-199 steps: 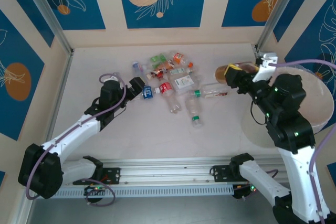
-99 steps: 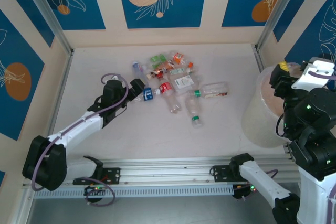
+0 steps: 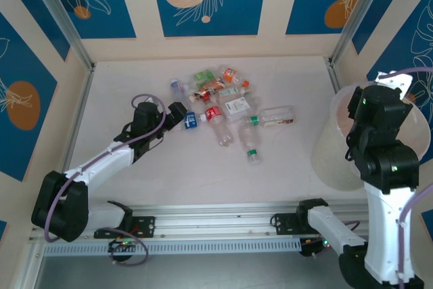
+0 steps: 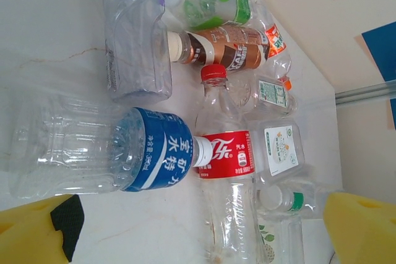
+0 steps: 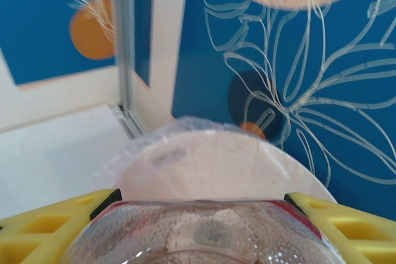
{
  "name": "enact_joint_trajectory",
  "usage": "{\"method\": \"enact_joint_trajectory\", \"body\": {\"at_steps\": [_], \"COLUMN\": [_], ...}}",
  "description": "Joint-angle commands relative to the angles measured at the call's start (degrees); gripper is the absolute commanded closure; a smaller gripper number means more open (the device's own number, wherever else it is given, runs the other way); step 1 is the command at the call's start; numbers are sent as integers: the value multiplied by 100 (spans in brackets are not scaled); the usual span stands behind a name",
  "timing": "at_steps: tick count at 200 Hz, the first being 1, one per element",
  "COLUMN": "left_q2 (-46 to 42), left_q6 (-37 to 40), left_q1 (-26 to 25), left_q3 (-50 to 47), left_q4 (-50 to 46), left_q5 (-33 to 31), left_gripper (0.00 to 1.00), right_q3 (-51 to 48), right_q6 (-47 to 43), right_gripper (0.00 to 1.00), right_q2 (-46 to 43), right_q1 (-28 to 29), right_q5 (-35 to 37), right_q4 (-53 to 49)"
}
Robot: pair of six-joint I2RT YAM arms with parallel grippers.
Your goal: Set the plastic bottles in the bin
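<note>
**Overhead view**
- Bottles point(image 3: 223, 103): a loose heap lying on the table point(image 3: 135, 181), centre to upper centre of the frame, waiting to be picked.
- Bin point(image 3: 331, 153): at the right edge of the frame, well apart from the heap.
- Left tool point(image 3: 177, 113): just beside the heap's left edge and lined up on a blue-labelled bottle point(image 3: 191, 120), probably the next pick.
- Right arm point(image 3: 379, 133): raised over the bin, seemingly placed for a drop.

**Left wrist view**
- Left tool point(image 4: 198, 233): spread wide with nothing gripped. Its yellow fingers point(image 4: 37, 233) sit at the lower corners of the frame.
- Blue-labelled bottle point(image 4: 154, 156): centre left, lying crosswise, its cap end against a red-labelled bottle point(image 4: 226, 159). It lies ahead of the spread fingers, so a short advance should bracket it.
- Brown bottle point(image 4: 216, 51): upper centre, among the rest of the heap.

**Right wrist view**
- Right tool point(image 5: 198, 227): clenched on a clear bottle point(image 5: 204, 239) at the lower edge of the frame.
- Bin point(image 5: 204, 159): mid-frame, directly beyond the carried bottle, its pale inside showing. The bottle is held here so that letting go should land it inside.
</note>
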Motion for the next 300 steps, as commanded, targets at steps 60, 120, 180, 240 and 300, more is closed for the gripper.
{"method": "enact_joint_trajectory", "body": {"at_steps": [60,120,180,240,300], "left_q2": [58,296,256,142,160], "left_q6": [111,93,90,66,-51], "left_q1": [144,154,162,167,215], "left_q3": [178,405,396,277,286], "left_q4": [7,-81,-155,-251,-535], "left_q5": [97,253,224,126,57], "left_gripper": [0,0,0,0,0], "right_q3": [172,87,36,-360,-408], "right_q6": [577,891,1362,1229,1332], "right_gripper": [54,38,3,0,1], "right_q2": [987,1823,2175,1447,623], "right_q1": [-2789,-3159,-3124,-2845,-1458], "right_q5": [-2634,-2680,-1764,-2042,-2481], "right_q4": [-1245,-1533,-809,-189,370]}}
